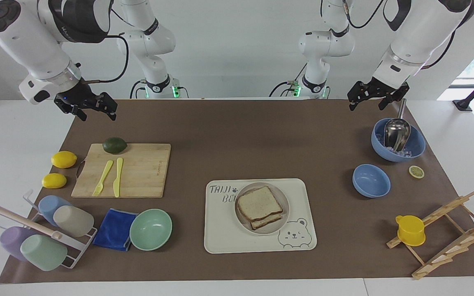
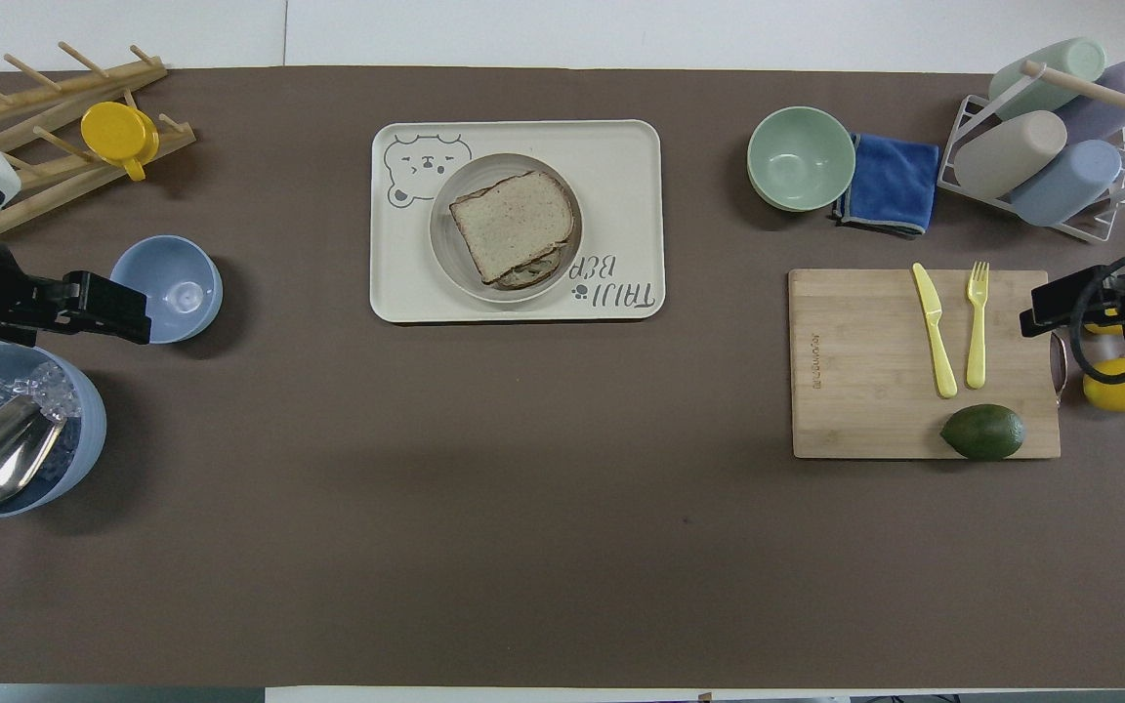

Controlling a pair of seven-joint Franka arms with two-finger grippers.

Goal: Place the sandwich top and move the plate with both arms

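Note:
The sandwich top (image 1: 259, 202) (image 2: 512, 225), a pale brown bread slice, lies on a lower slice on the round cream plate (image 1: 243, 224) (image 2: 445, 246). The plate sits on a tray. My left gripper (image 1: 366, 105) (image 2: 123, 312) hangs open and holds nothing, up in the air over the mat by the ice bowl at the left arm's end. Open and likewise with nothing in it, my right gripper (image 1: 97, 113) (image 2: 1041, 312) waits in the air over the mat near the cutting board's corner. Both grippers are well away from the plate.
The plate's bear-drawing tray (image 1: 220, 234) lies mid-table. At the right arm's end are a cutting board (image 1: 142, 168) with knife, fork and avocado, two lemons, a mint bowl (image 1: 150, 229), a blue cloth and a cup rack. At the left arm's end are an ice bowl with scoop (image 1: 397, 139), a blue bowl (image 1: 371, 181) and a wooden rack.

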